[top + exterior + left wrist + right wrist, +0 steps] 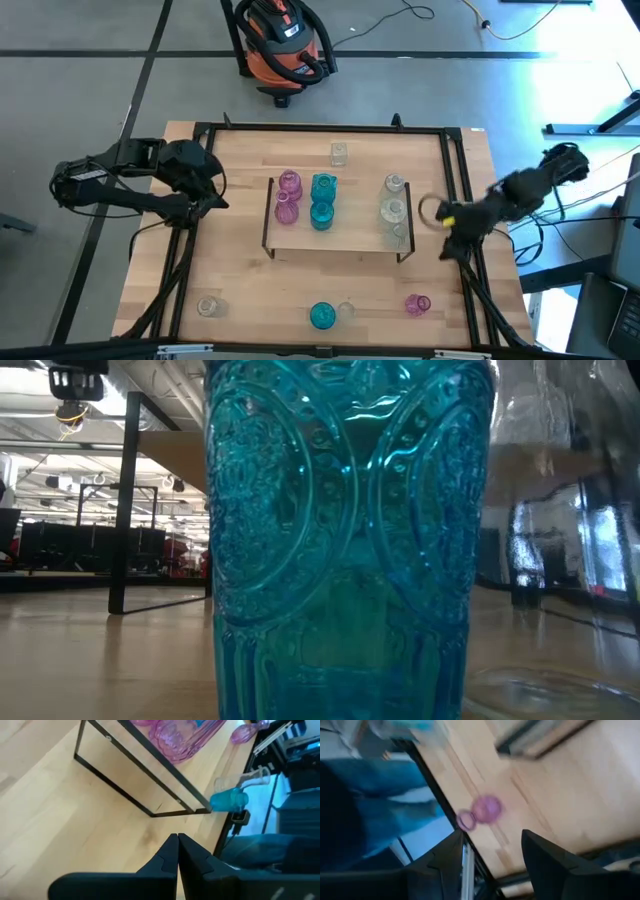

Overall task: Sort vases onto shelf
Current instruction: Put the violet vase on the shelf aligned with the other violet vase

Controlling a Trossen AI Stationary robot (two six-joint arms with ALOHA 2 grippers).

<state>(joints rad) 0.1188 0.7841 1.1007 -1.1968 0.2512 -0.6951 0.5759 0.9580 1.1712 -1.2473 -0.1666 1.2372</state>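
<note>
The shelf (335, 238) stands mid-table and carries two pink vases (288, 195), two teal vases (322, 200) and three clear vases (394, 210). On the table stand a clear vase (339, 153) at the far side, another clear vase (208, 306) near left, and a teal vase (322, 316) with a clear vase (346, 310) beside it at the near edge. A pink vase (482, 812) stands upright near right. My left gripper (177, 845) hovers shut left of the shelf. My right gripper (490, 837) hangs open right of the shelf, above the table, holding nothing.
A black frame (455, 180) runs around the tabletop, with cables along both sides. The teal vase (340, 540) fills the low view. An orange vacuum cleaner (285, 45) stands on the floor beyond the far edge. Bare wood lies left of the shelf.
</note>
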